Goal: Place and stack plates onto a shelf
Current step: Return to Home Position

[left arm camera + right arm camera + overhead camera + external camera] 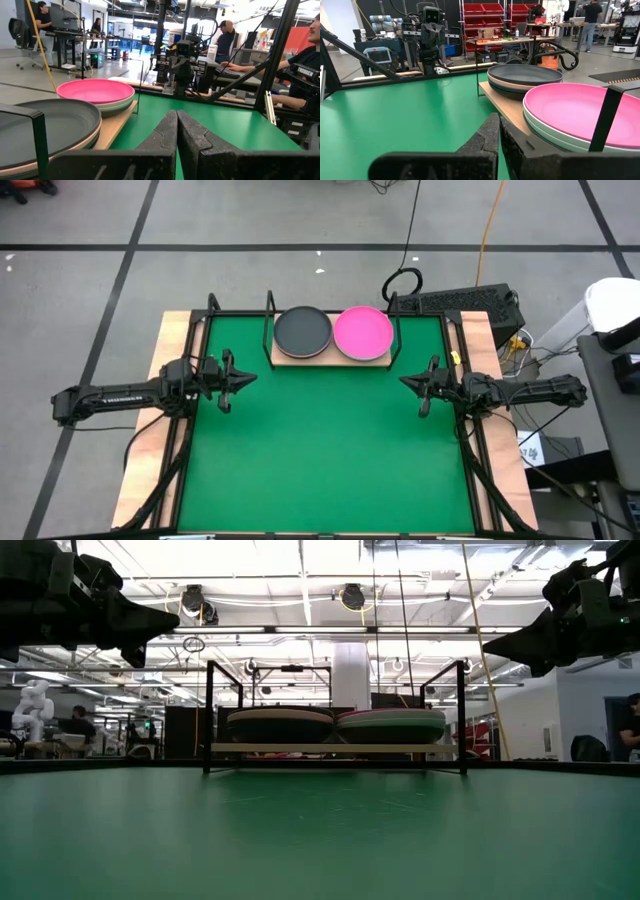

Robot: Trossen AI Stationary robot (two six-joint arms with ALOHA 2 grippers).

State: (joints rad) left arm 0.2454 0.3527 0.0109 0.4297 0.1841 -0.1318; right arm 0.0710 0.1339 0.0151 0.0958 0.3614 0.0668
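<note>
Overhead, table-level, two wrists — all share shelf (331, 361)

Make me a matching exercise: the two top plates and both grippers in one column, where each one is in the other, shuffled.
1 dark grey plate
2 hot pink plate
3 left gripper
4 right gripper

A tops the right stack on the shelf
B shut, over the mat, left side
C tops the left stack on the shelf
D shut, over the mat, right side

Pairs: 1-C, 2-A, 3-B, 4-D
</note>
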